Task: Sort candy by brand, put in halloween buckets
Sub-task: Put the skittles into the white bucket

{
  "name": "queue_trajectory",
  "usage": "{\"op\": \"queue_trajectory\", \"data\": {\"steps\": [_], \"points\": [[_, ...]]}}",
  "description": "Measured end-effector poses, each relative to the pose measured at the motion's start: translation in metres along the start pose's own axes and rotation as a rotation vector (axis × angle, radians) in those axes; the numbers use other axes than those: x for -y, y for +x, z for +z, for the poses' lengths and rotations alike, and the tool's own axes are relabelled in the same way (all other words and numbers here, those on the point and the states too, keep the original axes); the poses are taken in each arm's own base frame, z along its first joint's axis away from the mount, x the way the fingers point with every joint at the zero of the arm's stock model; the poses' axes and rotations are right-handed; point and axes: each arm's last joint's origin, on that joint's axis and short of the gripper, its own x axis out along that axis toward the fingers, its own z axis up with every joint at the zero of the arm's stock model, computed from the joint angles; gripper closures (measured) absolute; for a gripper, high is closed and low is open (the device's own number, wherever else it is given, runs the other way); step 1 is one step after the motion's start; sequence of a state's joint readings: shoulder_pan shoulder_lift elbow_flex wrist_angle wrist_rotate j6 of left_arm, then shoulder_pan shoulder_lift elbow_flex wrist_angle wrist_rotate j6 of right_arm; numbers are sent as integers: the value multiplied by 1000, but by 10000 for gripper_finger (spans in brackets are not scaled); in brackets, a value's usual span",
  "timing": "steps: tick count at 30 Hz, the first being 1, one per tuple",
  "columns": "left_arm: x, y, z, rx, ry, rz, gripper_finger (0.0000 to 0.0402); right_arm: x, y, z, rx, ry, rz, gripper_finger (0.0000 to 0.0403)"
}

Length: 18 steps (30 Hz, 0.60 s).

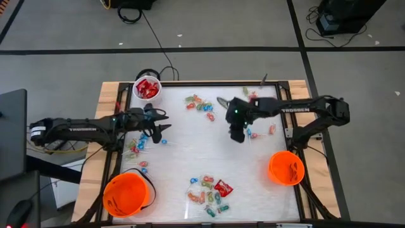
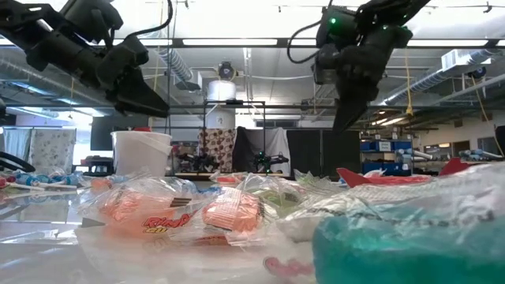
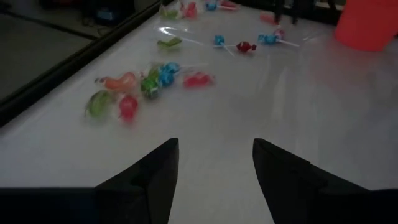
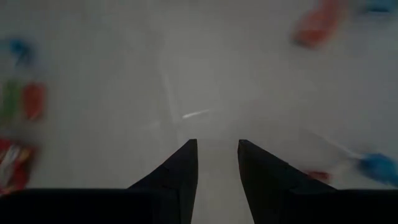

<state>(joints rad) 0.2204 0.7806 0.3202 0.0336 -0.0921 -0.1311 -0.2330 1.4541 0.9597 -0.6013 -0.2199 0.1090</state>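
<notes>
- the table [image 1: 253, 171] is showing a wide bare white patch in its middle, between the candy heaps, with room to move there.
- a dark frame is running along the table's edges.
- one orange bucket [image 1: 126, 195] is sitting at the near left corner, and another orange bucket [image 1: 286, 168] is sitting by the right edge.
- a white pail [image 1: 147, 88] with red packets inside is standing at the far left edge.
- candy is lying in heaps: a near pile [image 1: 210, 190], a far pile [image 1: 199, 106] and a left pile [image 1: 140, 149].
- the left gripper [image 1: 161, 121] is reaching in from the left, high over the left side, with its fingers [image 3: 155, 180] spread apart and holding nothing.
- the right gripper [image 1: 236, 134] is pointing down over the far right part, above bare table, with its fingers [image 4: 180, 171] a little apart and holding nothing.
</notes>
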Motion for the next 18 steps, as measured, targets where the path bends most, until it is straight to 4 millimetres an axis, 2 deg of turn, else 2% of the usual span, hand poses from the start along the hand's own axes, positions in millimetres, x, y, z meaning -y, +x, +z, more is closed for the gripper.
{"op": "queue_trajectory", "data": {"steps": [3, 8, 12, 15, 18], "points": [[5, 6, -1, -9, -3, -32, 191, -26, 9, -6, 1, -139, 71, 275], [19, 20, -7, -39, -12, -102, 191, -77, 27, -28, 25, -408, 185, 274], [30, 31, -8, -14, 9, -150, 191, -115, 33, -45, 106, -592, 184, 267], [36, 37, -9, 6, 51, -173, 191, -133, 34, -53, 167, -657, 132, 251], [40, 40, -10, 21, 57, -189, 191, -142, 33, -55, 205, -592, 126, 227]]}}
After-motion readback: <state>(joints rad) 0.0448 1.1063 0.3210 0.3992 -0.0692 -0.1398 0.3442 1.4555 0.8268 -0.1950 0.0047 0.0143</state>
